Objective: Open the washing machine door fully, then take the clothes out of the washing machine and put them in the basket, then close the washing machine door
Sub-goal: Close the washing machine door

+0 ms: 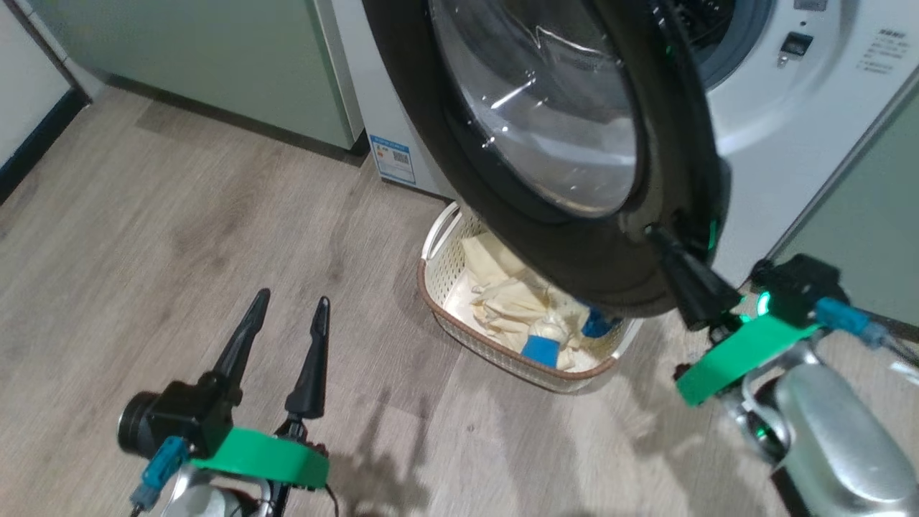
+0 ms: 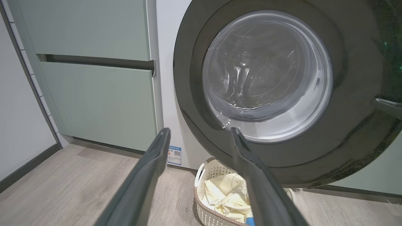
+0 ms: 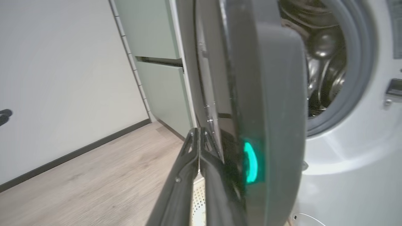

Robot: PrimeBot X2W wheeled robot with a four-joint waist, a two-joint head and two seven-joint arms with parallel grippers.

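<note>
The washing machine door (image 1: 589,266), with its black rim and glass centre, stands partly swung out from the white washing machine (image 1: 775,143), above the basket (image 1: 438,266). Cream clothes (image 1: 502,287) with blue pieces lie in the basket. My right gripper (image 1: 653,233) is shut with nothing in it, its tip against the door's free edge; in the right wrist view the gripper (image 3: 200,131) lies along the door (image 3: 276,94), and the drum (image 3: 323,62) shows beyond. My left gripper (image 1: 291,298) hangs open over the floor left of the basket. In the left wrist view this gripper (image 2: 200,130) faces the door (image 2: 188,94), the basket (image 2: 201,175) and the clothes (image 2: 226,194).
Pale green cabinets (image 1: 215,64) stand left of the machine, and another green panel (image 1: 876,215) stands to its right. A white wall with a dark skirting (image 2: 28,163) runs along the far left. Wooden floor (image 1: 179,215) lies between my left arm and the cabinets.
</note>
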